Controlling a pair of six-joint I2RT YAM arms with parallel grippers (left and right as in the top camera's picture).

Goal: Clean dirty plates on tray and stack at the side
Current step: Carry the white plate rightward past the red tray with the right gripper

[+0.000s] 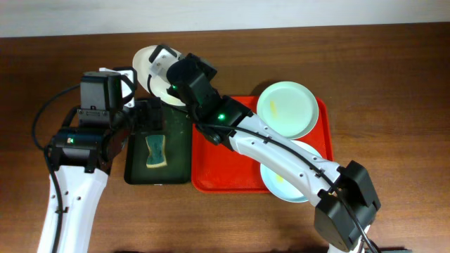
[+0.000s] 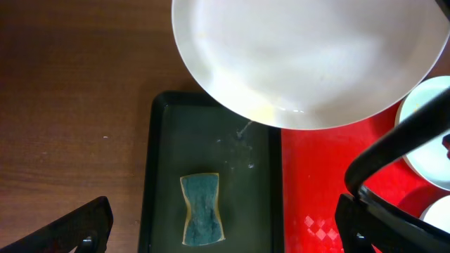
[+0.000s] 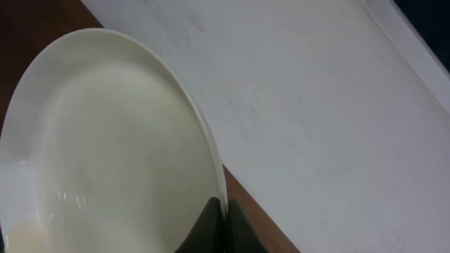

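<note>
My right gripper point(image 1: 166, 79) is shut on the rim of the white plate point(image 1: 146, 65) and holds it tilted above the far end of the dark green tray; its fingers pinch the rim in the right wrist view point(image 3: 219, 214). The plate point(image 2: 302, 56) has a small yellow smear near its lower edge. Two pale mint-blue plates point(image 1: 287, 109) point(image 1: 281, 184) lie on the red tray point(image 1: 225, 165), both with yellow smears. My left gripper point(image 2: 225, 235) is open and empty, hovering over the green-and-yellow sponge point(image 2: 202, 209).
The dark green tray point(image 1: 179, 151) sits left of the red tray and holds the sponge point(image 1: 155, 151). The right arm stretches across the red tray. Brown tabletop lies to the left and a white wall strip runs along the back.
</note>
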